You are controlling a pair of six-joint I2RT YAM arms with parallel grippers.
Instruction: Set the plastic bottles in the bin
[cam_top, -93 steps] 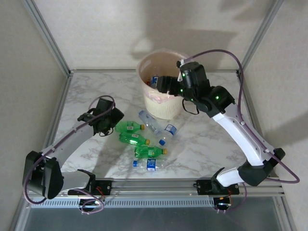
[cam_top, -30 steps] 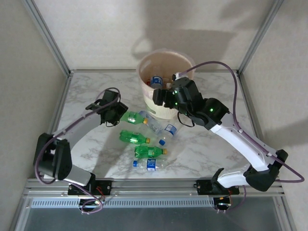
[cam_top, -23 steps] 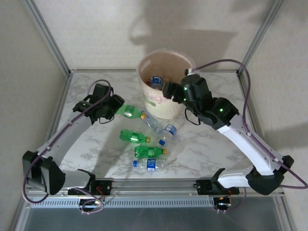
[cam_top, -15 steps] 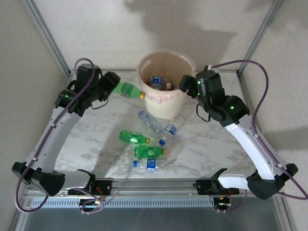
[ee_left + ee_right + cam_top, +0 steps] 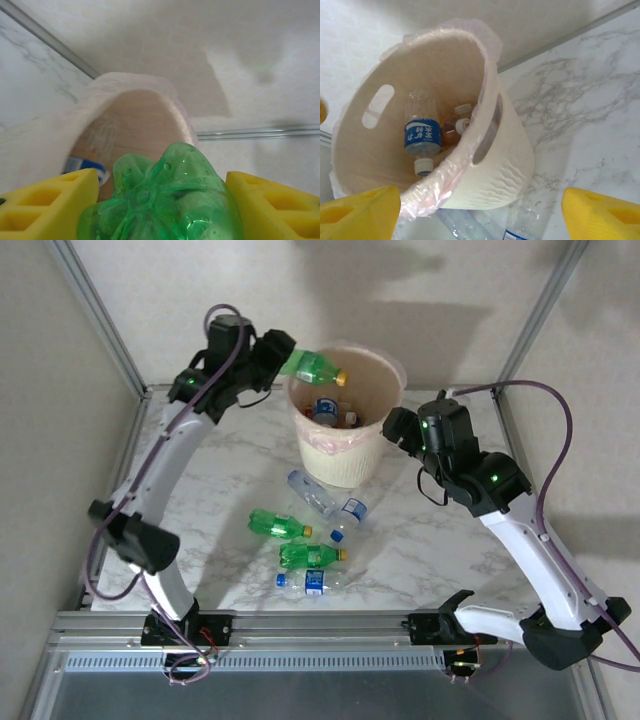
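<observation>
In the top view, a green plastic bottle with an orange cap (image 5: 318, 367) is being gripped at its base end by the left gripper (image 5: 284, 352). It is being held roughly level over the left rim of the round pale pink-beige plastic bin (image 5: 352, 466). The right gripper (image 5: 391, 424) is being held empty beside the bin's right wall. Two green bottles (image 5: 277, 524) and two clear blue-labelled bottles (image 5: 313, 581) are lying on the white marbled table (image 5: 200, 500) before the bin.

In the left wrist view, the bottle's base is being clamped between widely set yellow fingers (image 5: 47, 210), with the bin's opening beyond.

In the right wrist view, that gripper's jaws are being shown wide apart. A clear bottle with a blue label and white cap (image 5: 422, 136) is lying inside the bin, possibly beside another.
</observation>
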